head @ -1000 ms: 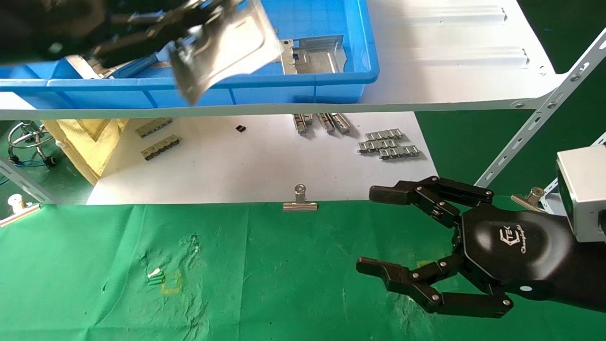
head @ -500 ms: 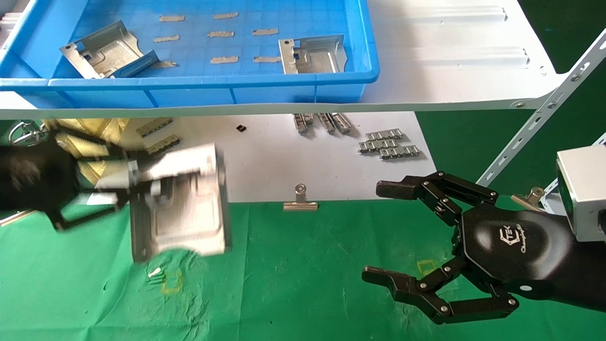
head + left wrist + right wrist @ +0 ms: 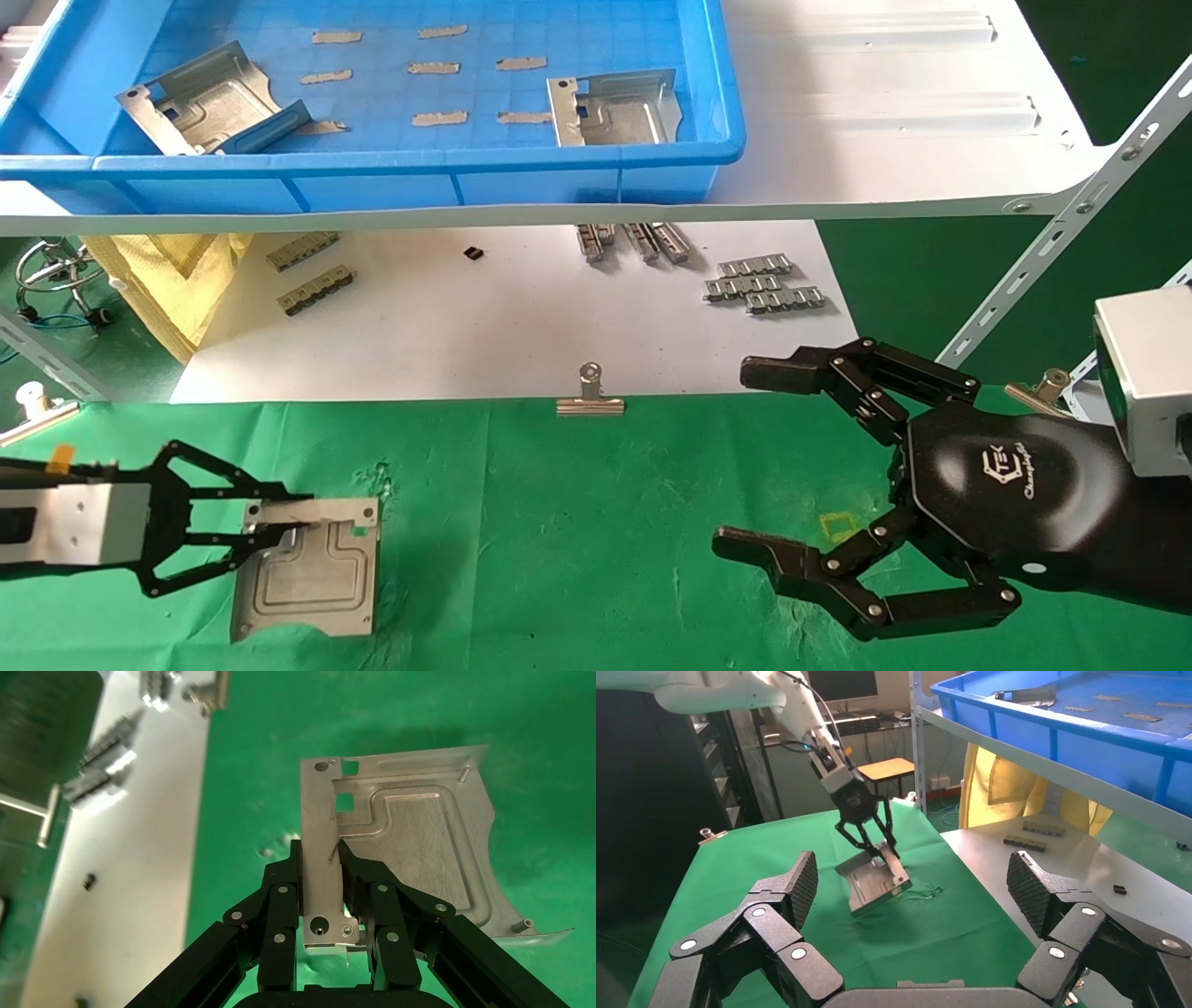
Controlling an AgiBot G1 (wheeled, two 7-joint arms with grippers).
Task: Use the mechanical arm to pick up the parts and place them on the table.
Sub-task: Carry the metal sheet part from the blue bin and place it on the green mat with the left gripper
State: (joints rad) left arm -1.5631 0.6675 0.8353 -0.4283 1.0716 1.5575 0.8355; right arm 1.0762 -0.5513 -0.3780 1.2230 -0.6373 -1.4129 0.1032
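Note:
My left gripper [image 3: 265, 524] is shut on the bent flange of a shiny silver part [image 3: 307, 573]. It holds the part tilted, low over the green cloth table [image 3: 559, 522] at the front left. The left wrist view shows both jaws pinching the flange [image 3: 322, 874], with the plate [image 3: 415, 846] beyond them. In the right wrist view the part [image 3: 873, 881] hangs slanted from the left gripper [image 3: 873, 846], and I cannot tell whether its lower edge touches the cloth. The glossy black right hand [image 3: 736, 457] is open and empty over the cloth at the right. Two more parts [image 3: 209, 98] [image 3: 615, 107] lie in the blue bin [image 3: 372, 166].
The bin stands on a white shelf [image 3: 885, 140] above a white sheet [image 3: 512, 317] with grey clip strips [image 3: 764, 284]. A silver binder clip [image 3: 589, 396] sits at the cloth's back edge. A slanted shelf strut [image 3: 1052, 252] runs beside the right hand. Yellow cloth [image 3: 177, 270] hangs at the left.
My left gripper has carried the part from above the blue bin down and forward to low over the green cloth at the front left. The right hand has barely moved.

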